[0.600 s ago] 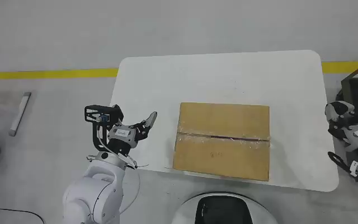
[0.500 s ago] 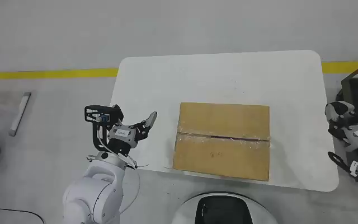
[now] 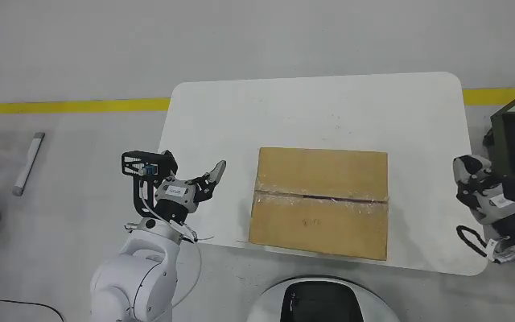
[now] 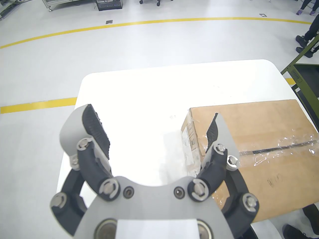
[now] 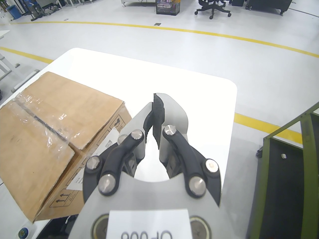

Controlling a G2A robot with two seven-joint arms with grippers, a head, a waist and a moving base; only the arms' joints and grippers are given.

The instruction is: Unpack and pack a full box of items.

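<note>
Two grippers flank one sealed box. At the table's nine o'clock edge the left gripper hangs empty with its jaws spread wide, likely readied for the flaps. The box sits toward six o'clock of the table's centre, its flaps closed under clear tape (nothing unpacked yet). At the three o'clock edge the right gripper hovers, fingers pressed together on nothing, moving in toward the box

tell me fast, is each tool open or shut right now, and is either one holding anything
left tool: open, holding nothing
right tool: shut, holding nothing
</note>
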